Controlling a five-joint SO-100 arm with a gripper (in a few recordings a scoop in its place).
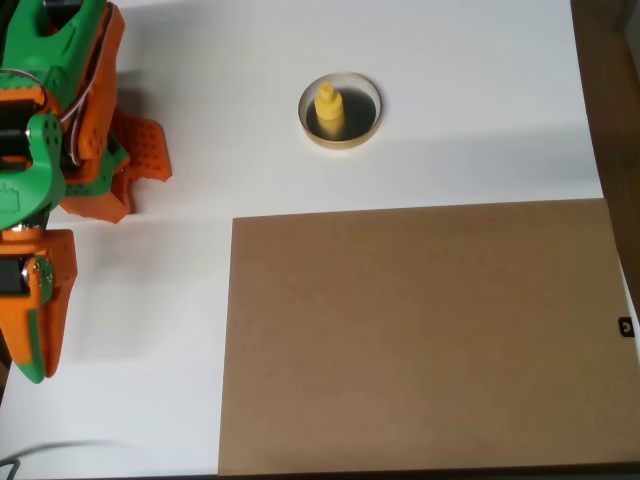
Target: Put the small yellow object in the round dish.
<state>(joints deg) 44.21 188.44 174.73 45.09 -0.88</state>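
Yellow small object (328, 108) upright, knob up, inside round dish (341, 141), hand (40, 335) apparently pressed together, well apart.

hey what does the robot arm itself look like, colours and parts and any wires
In the overhead view the arm is built of bright orange and green plastic pieces, blocky with rounded edges. A ribbed orange piece juts out at its right side. Thin pale wires run along the upper part. The pincer is a long tapering orange finger edged in green.
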